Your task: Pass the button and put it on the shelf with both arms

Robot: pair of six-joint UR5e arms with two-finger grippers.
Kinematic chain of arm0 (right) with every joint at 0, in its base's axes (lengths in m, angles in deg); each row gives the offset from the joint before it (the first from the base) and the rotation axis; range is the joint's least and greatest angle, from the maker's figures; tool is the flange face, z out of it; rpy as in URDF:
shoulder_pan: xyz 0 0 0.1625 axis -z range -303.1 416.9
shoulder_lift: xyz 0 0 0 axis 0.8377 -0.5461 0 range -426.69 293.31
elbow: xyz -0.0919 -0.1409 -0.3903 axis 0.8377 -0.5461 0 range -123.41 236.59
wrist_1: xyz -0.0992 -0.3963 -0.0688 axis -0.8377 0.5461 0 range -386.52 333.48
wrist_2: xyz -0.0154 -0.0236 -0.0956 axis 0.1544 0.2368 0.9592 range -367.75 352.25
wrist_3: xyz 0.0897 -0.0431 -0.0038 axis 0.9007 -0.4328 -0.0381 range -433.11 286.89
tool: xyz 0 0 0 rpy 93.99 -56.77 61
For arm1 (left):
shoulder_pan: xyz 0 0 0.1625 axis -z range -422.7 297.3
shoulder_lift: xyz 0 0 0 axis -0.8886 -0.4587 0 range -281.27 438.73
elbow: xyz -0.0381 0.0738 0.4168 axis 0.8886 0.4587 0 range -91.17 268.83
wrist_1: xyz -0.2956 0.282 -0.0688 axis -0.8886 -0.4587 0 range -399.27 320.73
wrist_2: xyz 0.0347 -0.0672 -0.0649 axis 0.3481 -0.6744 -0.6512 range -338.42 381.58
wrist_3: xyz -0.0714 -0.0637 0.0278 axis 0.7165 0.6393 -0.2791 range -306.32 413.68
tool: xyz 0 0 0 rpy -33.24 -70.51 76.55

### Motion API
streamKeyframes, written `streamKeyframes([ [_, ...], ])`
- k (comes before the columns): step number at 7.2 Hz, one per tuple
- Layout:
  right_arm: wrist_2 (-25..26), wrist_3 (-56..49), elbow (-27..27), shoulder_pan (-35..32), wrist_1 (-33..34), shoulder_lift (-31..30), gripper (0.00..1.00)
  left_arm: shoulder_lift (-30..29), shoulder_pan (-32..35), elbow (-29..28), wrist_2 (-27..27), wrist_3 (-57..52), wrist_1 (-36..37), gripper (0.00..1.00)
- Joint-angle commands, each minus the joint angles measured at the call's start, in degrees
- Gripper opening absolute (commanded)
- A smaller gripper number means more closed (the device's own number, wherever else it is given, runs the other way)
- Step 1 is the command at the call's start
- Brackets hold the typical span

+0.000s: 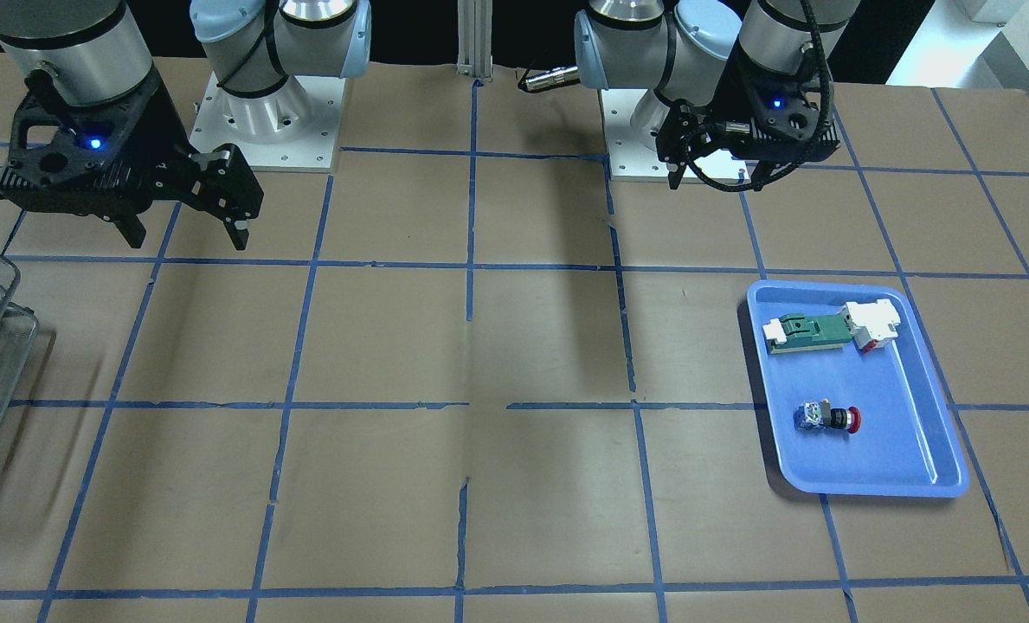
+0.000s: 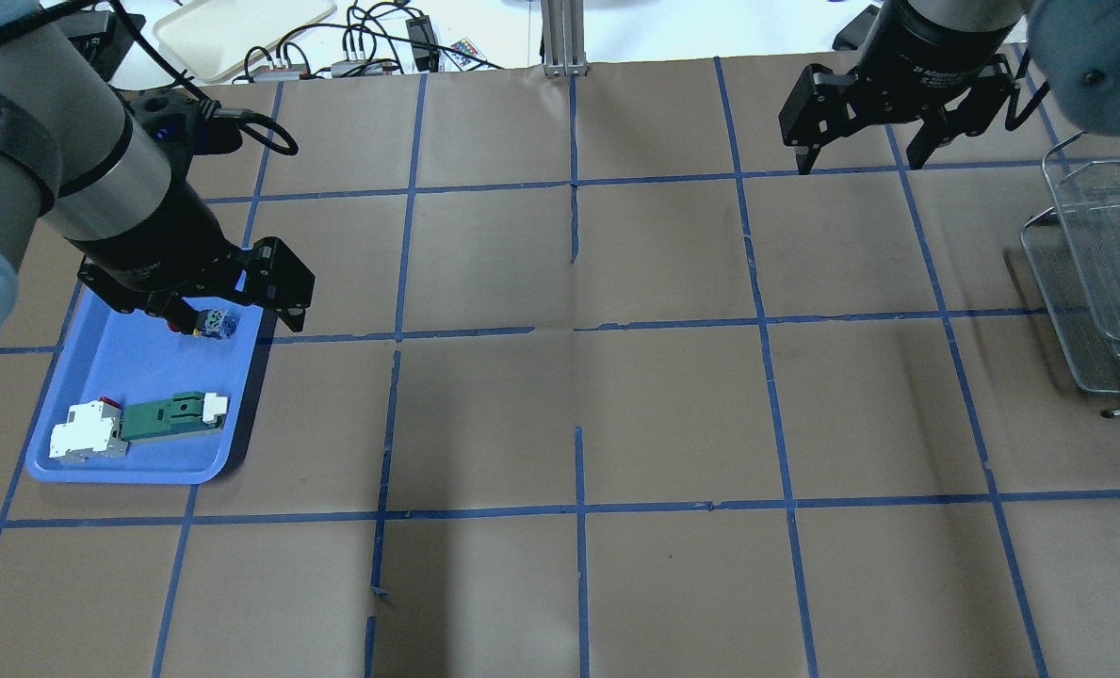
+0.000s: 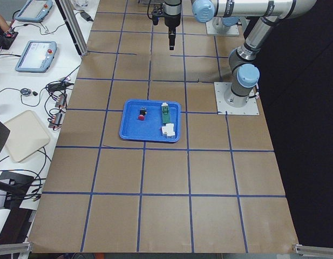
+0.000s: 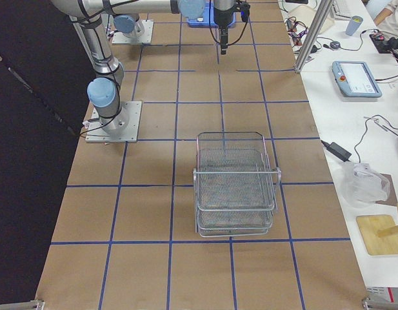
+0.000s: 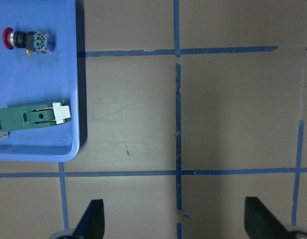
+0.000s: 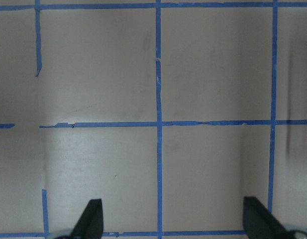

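Observation:
The button (image 1: 830,418), with a red cap and a black collar, lies on its side in the blue tray (image 1: 912,433). It also shows in the left wrist view (image 5: 26,40) and the overhead view (image 2: 211,323). My left gripper (image 5: 175,221) is open and empty. It hangs high over the table beside the tray, and in the overhead view (image 2: 232,311) it overlaps the tray's far end. My right gripper (image 2: 859,162) is open and empty, high over bare table (image 6: 175,221). The wire shelf (image 2: 1096,282) stands at the table's right end, apart from both grippers.
A green-and-white flat component (image 1: 813,331) and a white block with a red bit (image 1: 869,324) lie in the tray, on the robot's side of the button. The brown table has a grid of blue tape lines. Cables and devices lie beyond the table's far edge.

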Motion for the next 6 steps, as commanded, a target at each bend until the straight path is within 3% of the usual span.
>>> streamKeyframes([
  [1, 0.09, -0.13, -0.08, -0.03, 0.16, -0.48, 1.0, -0.06, -0.06, -0.03, -0.1, 0.09, 0.07, 1.0],
  [6, -0.08, -0.74, 0.01, -0.03, 0.24, -0.31, 1.0, -0.41, -0.15, 0.23, 0.34, 0.0, 0.16, 1.0],
])
